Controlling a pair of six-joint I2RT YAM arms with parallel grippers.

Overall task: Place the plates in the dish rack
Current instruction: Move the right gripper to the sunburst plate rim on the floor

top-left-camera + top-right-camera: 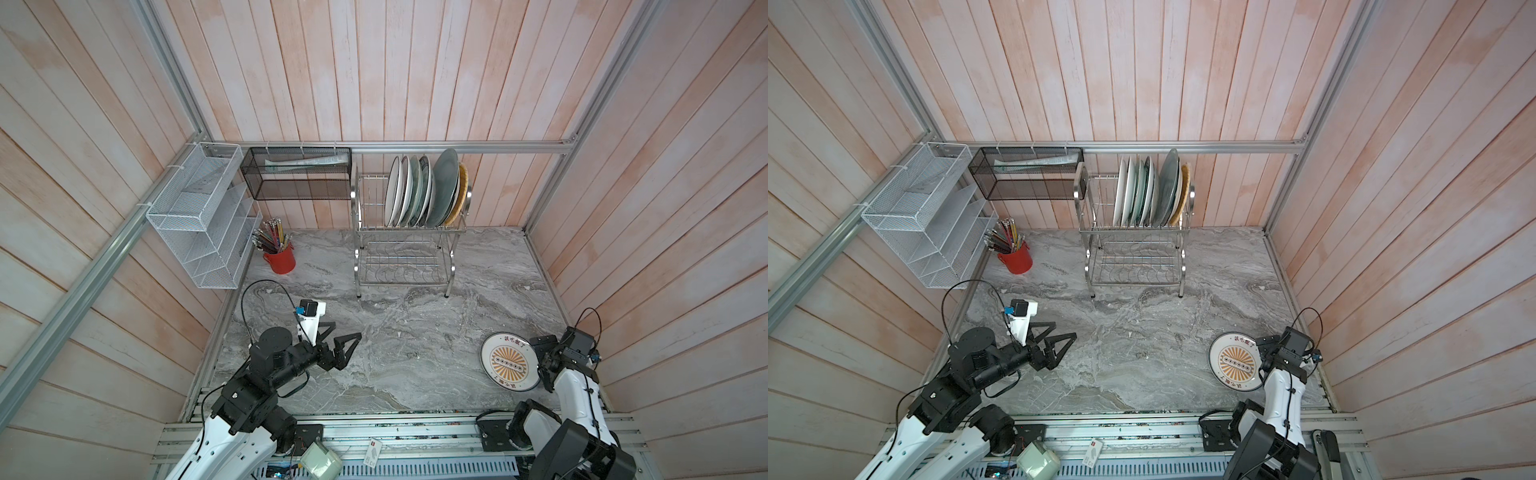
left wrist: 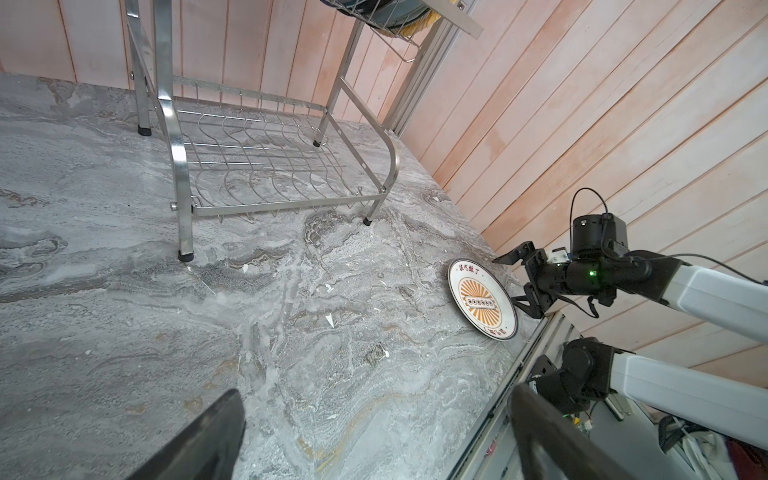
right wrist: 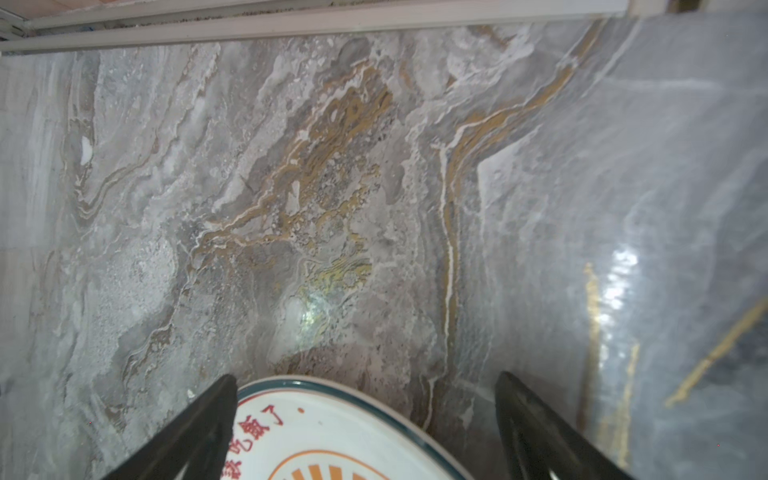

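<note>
One plate (image 1: pixel 508 362) (image 1: pixel 1236 362) lies flat on the grey marbled surface (image 1: pixel 395 365) in both top views. It is the white one with the orange sunburst and dark rim, at the near right, close to the right wall.

Your right jaws stand spread wide at the plate's wall-side edge and grasp nothing. In the right wrist view the plate (image 3: pixel 332 432) pokes its rim in between the two dark fingers (image 3: pixel 195 424), hard by one finger and clear of the other. You cannot tell whether it touches either. From the left wrist view the plate (image 2: pixel 482 300) lies flat, with a finger off each side of that edge.

At the near left, your left jaws are released too, wide and empty. They hover over the surface, well apart from the plate.

Farther back, the dish rack (image 1: pixel 356 257) (image 1: pixel 1087 266) (image 2: pixel 178 158) stands against the rear wall, well apart from both arms. Its upper tier carries a row of plates (image 1: pixel 411 195) on edge, crowded toward the right end. The large grey-teal plate (image 1: pixel 444 187) and the yellow woven-look plate (image 1: pixel 462 195) stand last in the row.

Left of the rack a red cup of pencils (image 1: pixel 280 259) sits on the surface. A black mesh basket (image 1: pixel 297 187) and a white wire organiser (image 1: pixel 199 220) hang on the walls.
</note>
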